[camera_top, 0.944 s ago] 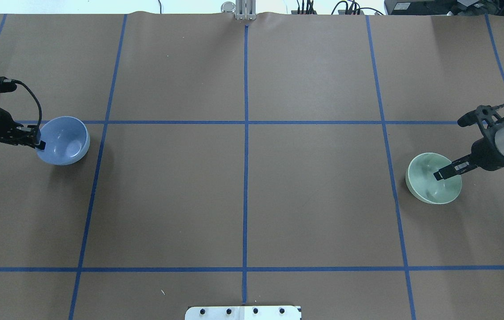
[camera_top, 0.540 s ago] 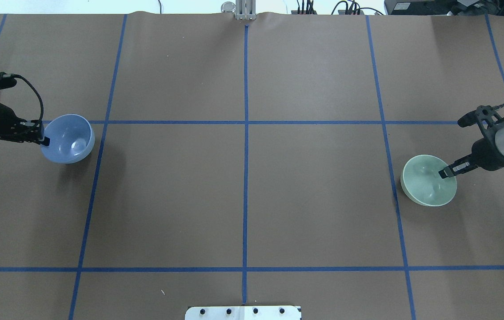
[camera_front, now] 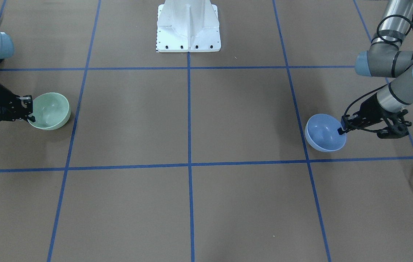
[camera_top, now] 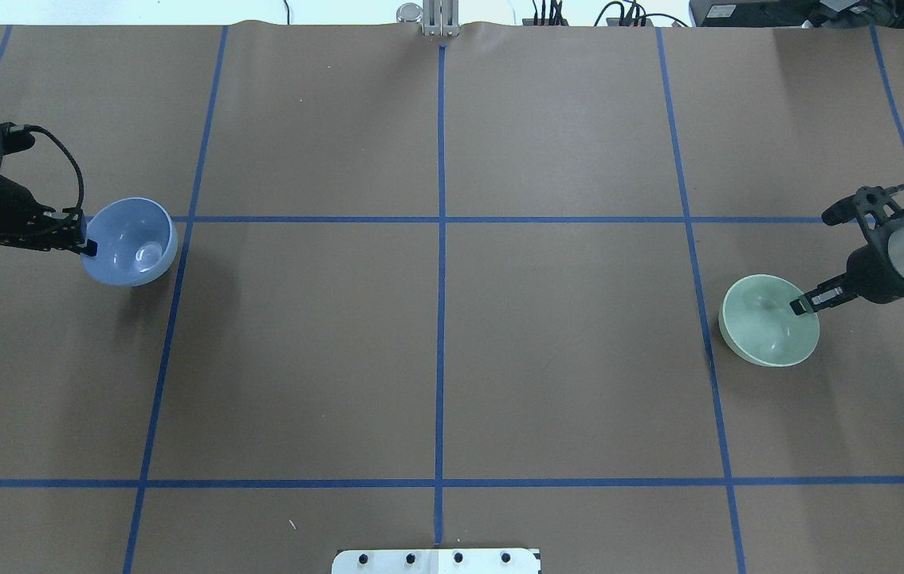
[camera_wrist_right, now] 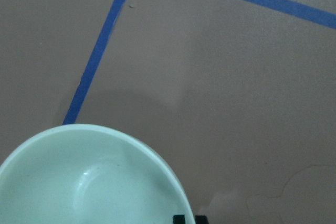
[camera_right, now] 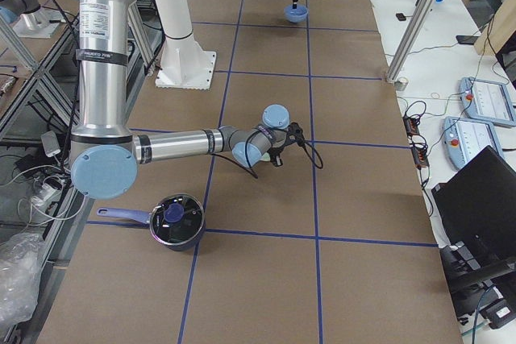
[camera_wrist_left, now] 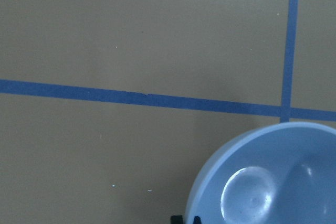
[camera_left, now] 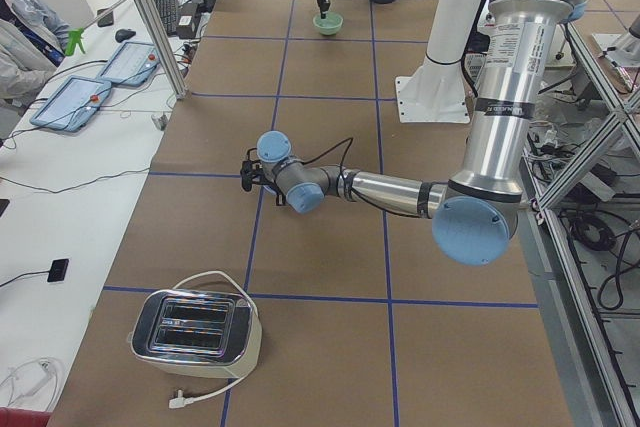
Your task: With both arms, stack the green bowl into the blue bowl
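Early stage, grasps done. My left gripper [camera_top: 90,248] is pinched narrow on the rim of the blue bowl [camera_top: 135,244] at the left end of the table [camera_top: 452,359]. My right gripper [camera_top: 800,305] is pinched the same way on the rim of the green bowl [camera_top: 764,325] at the right end. Blue looks tipped and off the surface, judging by its offset shadow; green I can't tell. Both bowls empty, well apart, nothing nested. Left: bring them together, seat green in blue, release.
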Controlling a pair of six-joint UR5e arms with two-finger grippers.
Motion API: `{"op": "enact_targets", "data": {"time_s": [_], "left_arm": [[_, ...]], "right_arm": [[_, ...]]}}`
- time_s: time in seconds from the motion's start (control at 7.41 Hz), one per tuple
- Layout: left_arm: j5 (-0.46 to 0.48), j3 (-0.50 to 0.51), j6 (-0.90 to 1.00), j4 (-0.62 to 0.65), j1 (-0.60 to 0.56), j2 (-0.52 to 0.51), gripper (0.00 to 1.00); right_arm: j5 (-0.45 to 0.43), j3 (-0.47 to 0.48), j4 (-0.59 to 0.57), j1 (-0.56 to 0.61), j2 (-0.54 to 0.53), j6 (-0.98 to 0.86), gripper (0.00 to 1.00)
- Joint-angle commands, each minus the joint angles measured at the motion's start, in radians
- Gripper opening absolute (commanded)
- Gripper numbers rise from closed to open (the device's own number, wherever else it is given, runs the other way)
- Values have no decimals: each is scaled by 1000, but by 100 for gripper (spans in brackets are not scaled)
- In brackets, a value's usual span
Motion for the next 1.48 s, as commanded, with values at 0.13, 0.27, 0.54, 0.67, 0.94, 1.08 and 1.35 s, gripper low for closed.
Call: {"op": "enact_targets", "data": {"time_s": [0.13,0.27,0.54,0.67,0.94,1.08,1.35], "left_arm": [[-2,-16,-60,6,0,-18,0],[-3,-25,-62,9,0,-18,0],[-25,-32,-86,15,0,-37,0],[-26,-31,-121,18,9,-64,0],[-17,-32,-224,21,63,-130,0],[-14,-48,-256,21,99,-141,0],[85,-173,-284,256,193,-204,0]], "right_arm": [[13,1,-2,2,4,-1,12],[13,2,-2,4,4,-1,12],[74,3,-11,48,25,-1,11],[129,1,-18,90,37,-1,11],[166,9,-105,133,97,-1,11],[168,9,-142,142,128,-1,11],[168,18,-260,162,209,-1,11]]}}
